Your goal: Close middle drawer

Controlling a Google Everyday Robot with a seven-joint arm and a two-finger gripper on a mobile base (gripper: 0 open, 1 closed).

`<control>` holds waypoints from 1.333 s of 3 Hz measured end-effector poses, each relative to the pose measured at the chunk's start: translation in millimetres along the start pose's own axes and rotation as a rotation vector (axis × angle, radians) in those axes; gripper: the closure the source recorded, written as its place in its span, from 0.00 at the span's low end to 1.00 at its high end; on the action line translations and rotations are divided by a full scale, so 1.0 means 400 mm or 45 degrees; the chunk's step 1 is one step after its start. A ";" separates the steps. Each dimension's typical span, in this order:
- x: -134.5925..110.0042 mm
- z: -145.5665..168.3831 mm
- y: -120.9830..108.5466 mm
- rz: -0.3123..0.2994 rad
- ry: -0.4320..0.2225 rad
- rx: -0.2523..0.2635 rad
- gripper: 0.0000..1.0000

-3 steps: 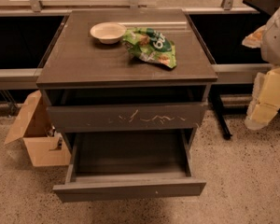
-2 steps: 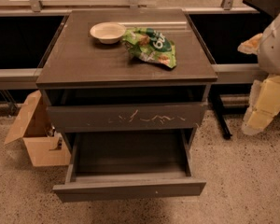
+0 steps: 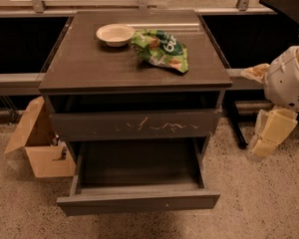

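Cabinet (image 3: pixel 89 68) – 2 drawers in view. Middle drawer (image 3: pixel 139 202) pulled out, lowest, under scratched drawer (image 3: pixel 134 125). On top: 1 bowl (image 3: pixel 115 34), 1 green bag (image 3: pixel 160 49), side by side. 1 box (image 3: pixel 37 143) on floor, left. Gripper (image 3: pixel 268 136) right of cabinet, apart from drawer – state: open.

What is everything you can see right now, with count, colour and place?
cabinet: one, dark grey-brown, centre
bowl: one, white, cabinet top, back left
snack bag: one, green, cabinet top, right of the bowl
scratched drawer front: one, dark, under the cabinet top
middle drawer: one, dark grey-brown, pulled open, below the scratched front
cardboard box: one, brown, floor left of the cabinet
arm: one, white, right edge
gripper: one, cream, right of the cabinet, apart from the drawer
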State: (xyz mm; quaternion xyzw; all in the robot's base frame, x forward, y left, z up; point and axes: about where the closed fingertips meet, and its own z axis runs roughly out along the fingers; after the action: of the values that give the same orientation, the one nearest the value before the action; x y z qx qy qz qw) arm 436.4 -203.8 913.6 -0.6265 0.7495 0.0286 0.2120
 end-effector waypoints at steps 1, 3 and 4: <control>0.000 0.000 0.000 0.000 0.000 0.000 0.00; -0.010 0.226 0.132 -0.111 -0.031 -0.167 0.00; -0.015 0.341 0.197 -0.138 -0.070 -0.257 0.00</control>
State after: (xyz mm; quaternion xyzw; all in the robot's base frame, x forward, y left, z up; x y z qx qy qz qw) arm 400.7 -139.2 774.2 -0.6833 0.7017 0.1094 0.1697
